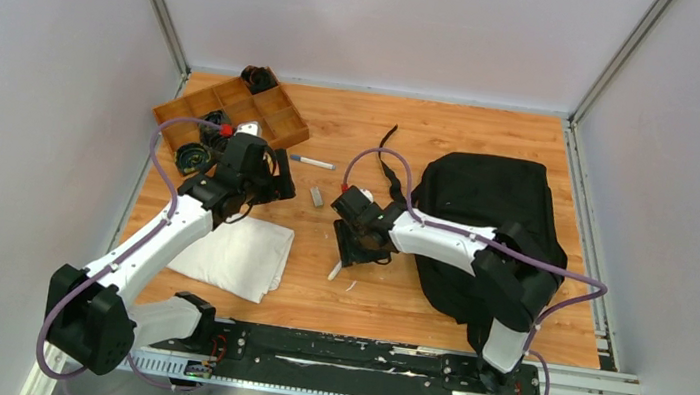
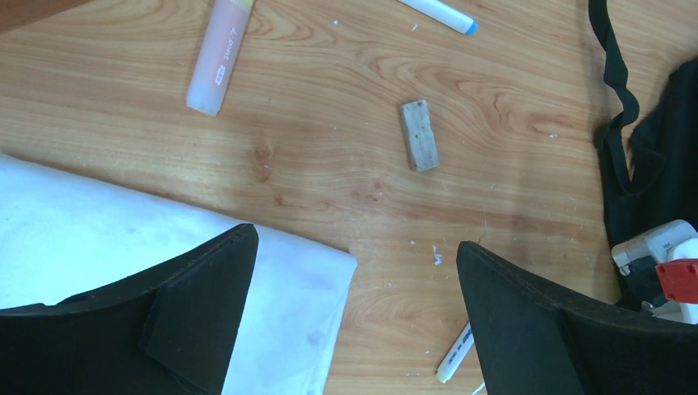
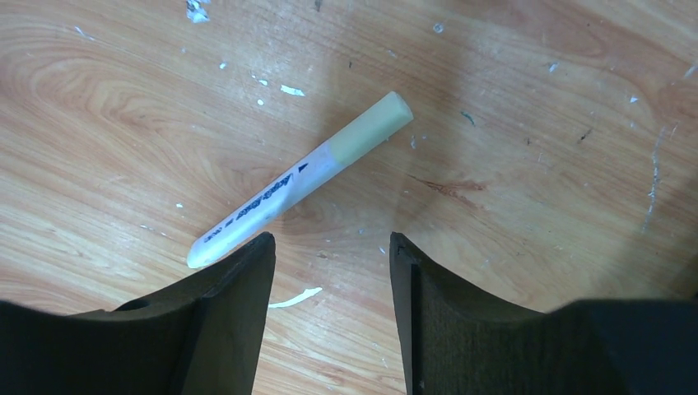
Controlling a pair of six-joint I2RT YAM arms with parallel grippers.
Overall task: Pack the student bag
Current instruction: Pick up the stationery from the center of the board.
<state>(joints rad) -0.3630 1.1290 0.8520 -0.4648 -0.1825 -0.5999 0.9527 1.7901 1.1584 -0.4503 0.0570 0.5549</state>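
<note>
The student bag [image 1: 494, 225] is a large black backpack lying on the right half of the table, and its strap [image 2: 619, 90] trails toward the middle. My right arm reaches leftward across the bag. My right gripper [image 3: 331, 239] is open just above bare wood, with nothing between its fingers. A white marker with a pale yellow cap [image 3: 300, 181] lies just ahead of its left fingertip [image 3: 262, 247]. My left gripper [image 2: 355, 239] is wide open and empty, hovering over the corner of the folded white cloth [image 2: 123, 239].
A small grey eraser [image 2: 419, 134], an orange highlighter [image 2: 218, 58] and a blue-capped marker [image 2: 440, 14] lie on the wood ahead of my left gripper. A brown wooden compartment tray [image 1: 236, 108] stands at the back left. White walls enclose the table.
</note>
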